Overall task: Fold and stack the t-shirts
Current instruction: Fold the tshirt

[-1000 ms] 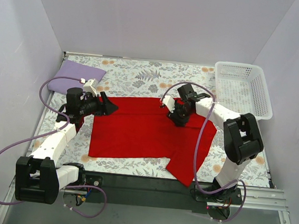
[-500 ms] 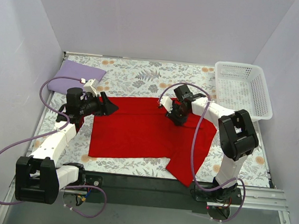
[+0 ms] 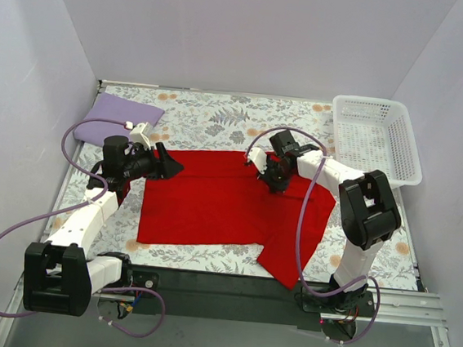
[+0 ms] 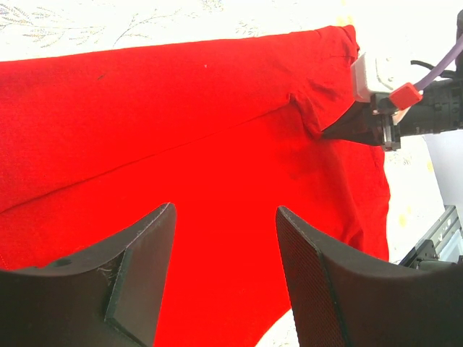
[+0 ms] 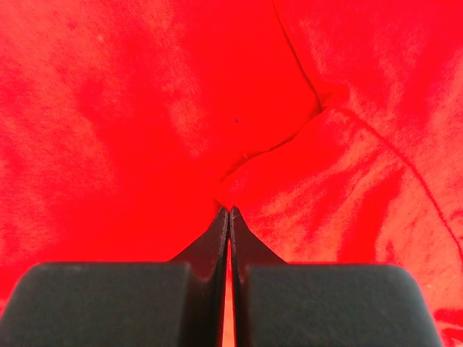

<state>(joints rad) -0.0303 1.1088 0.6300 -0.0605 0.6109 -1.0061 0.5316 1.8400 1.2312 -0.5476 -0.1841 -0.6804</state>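
**While the right jaws bite only a thin crease, the fold hangs on very little cloth**

Seen from above, the red t-shirt [image 3: 220,205] lies spread and mostly flat across the middle of the floral cloth [image 3: 221,115]. One sleeve trails toward the near edge on the right. The lavender t-shirt [image 3: 118,120] sits folded in the far left corner, well apart from the white basket [image 3: 370,101] at far right. The right gripper [image 3: 275,184] is down on the shirt's upper right part, and the left gripper [image 3: 167,165] hovers at the shirt's left edge.

From the left wrist, the left gripper [image 4: 224,210] is spread wide with nothing between its fingers, only the red t-shirt [image 4: 181,123] beyond them. It does not touch the cloth. Across the shirt, the right gripper [image 4: 354,129] meets a small pucker. If only the right side lifts, the shirt would likely drag and skew instead of folding square.

From the right wrist, the right gripper [image 5: 229,212] is pressed fully together, its tips at a raised ridge of the red t-shirt [image 5: 130,108]. It seems to nip that ridge, though how much cloth is caught cannot be seen. So slim a hold could slip free on the lift, or take one layer and leave a bunched, crooked fold that would stack badly on the lavender one.
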